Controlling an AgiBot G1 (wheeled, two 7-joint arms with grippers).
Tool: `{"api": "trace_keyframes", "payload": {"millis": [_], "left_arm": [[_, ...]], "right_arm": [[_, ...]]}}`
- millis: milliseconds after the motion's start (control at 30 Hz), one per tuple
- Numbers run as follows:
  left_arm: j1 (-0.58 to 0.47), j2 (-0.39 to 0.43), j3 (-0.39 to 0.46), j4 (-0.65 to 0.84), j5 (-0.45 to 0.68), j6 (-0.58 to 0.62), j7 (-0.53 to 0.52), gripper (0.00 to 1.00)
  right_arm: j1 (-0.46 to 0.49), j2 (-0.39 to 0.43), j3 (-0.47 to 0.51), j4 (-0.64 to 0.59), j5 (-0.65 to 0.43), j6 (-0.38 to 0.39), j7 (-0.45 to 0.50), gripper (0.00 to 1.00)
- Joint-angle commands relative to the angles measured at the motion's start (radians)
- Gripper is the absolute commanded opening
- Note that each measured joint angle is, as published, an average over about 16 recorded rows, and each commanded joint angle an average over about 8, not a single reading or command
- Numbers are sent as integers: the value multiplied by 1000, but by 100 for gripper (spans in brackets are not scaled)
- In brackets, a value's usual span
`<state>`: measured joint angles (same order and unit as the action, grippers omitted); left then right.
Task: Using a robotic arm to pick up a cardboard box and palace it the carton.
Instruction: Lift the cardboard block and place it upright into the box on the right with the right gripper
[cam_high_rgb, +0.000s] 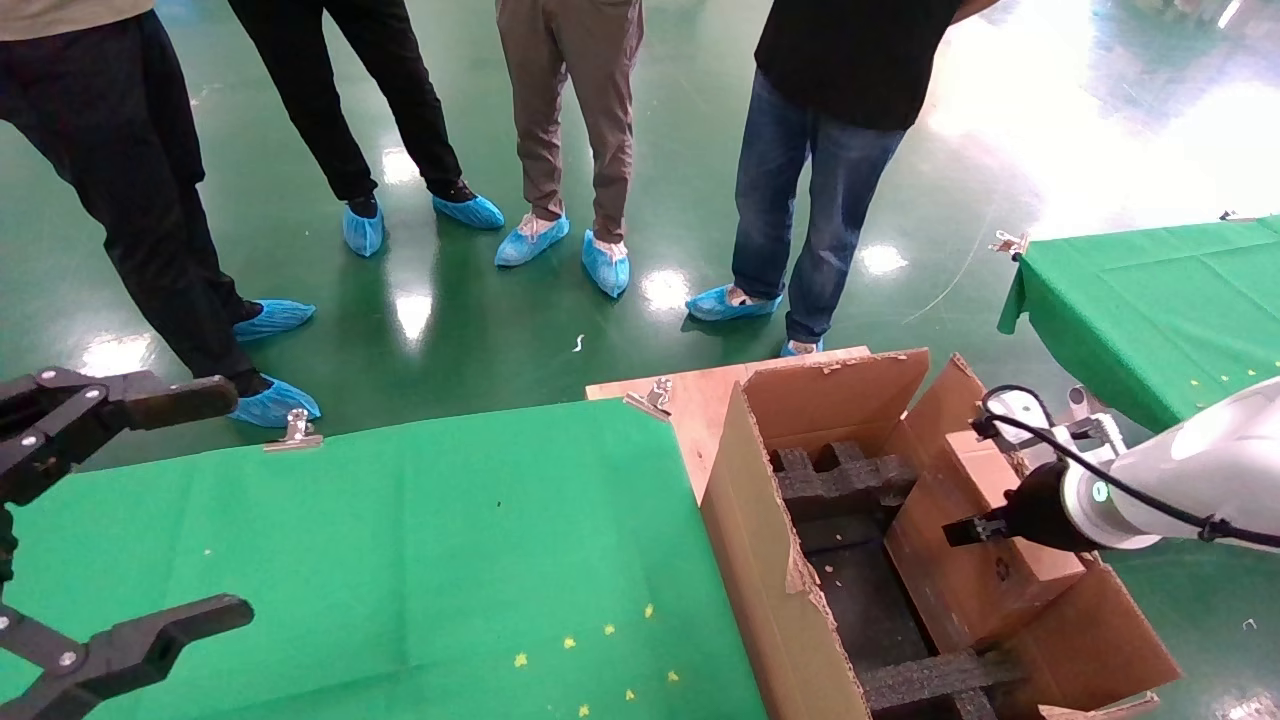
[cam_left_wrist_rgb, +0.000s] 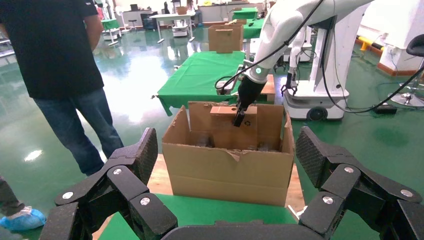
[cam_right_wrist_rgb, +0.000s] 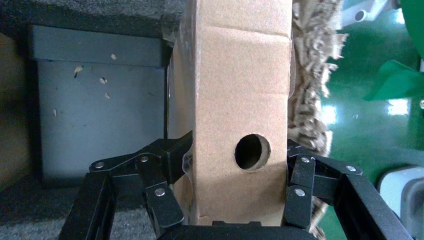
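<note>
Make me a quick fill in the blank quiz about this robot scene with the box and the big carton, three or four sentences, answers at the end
1. The right gripper is shut on the small ____ box.
2. The narrow face of that box has one round ____ in it.
3. The box is held over the open carton, which has black ____ inserts inside.
4. The left gripper hangs open over the table with the ____ cloth.

Missing words: cardboard; hole; foam; green

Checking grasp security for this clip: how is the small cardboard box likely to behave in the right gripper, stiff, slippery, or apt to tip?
The cardboard box probably stays stiff: its faces look flat between the right gripper fingers. Its matte sides are probably not very slippery. Standing on edge inside the carton, it could tip once released.
</note>
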<state>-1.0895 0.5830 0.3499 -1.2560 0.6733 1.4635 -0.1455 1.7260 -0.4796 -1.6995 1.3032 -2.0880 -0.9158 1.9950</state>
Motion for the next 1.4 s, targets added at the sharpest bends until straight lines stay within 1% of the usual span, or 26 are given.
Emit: {"api": "trace_keyframes", "payload": {"millis": [33, 300, 533, 1267, 1300, 1400], "left_arm": [[0, 0, 0, 0, 0, 0, 0, 100], [0, 0, 0, 0, 0, 0, 0, 100], [0, 0, 0, 0, 0, 0, 0, 100], [0, 0, 0, 0, 0, 0, 0, 100], [0, 0, 0, 0, 0, 0, 0, 100], [0, 0, 0, 0, 0, 0, 0, 100]], "right_arm": [[-12, -7, -2, -8, -8, 16, 8, 0], [-56, -54, -10, -97, 9, 78, -10, 0], [-85, -80, -15, -152, 42, 108, -38, 0], [-140, -155, -27, -300, 140, 139, -168, 0], [-141, -157, -26, -304, 146, 139, -174, 2], [-143, -159, -24, -311, 161, 140, -190, 39]]}}
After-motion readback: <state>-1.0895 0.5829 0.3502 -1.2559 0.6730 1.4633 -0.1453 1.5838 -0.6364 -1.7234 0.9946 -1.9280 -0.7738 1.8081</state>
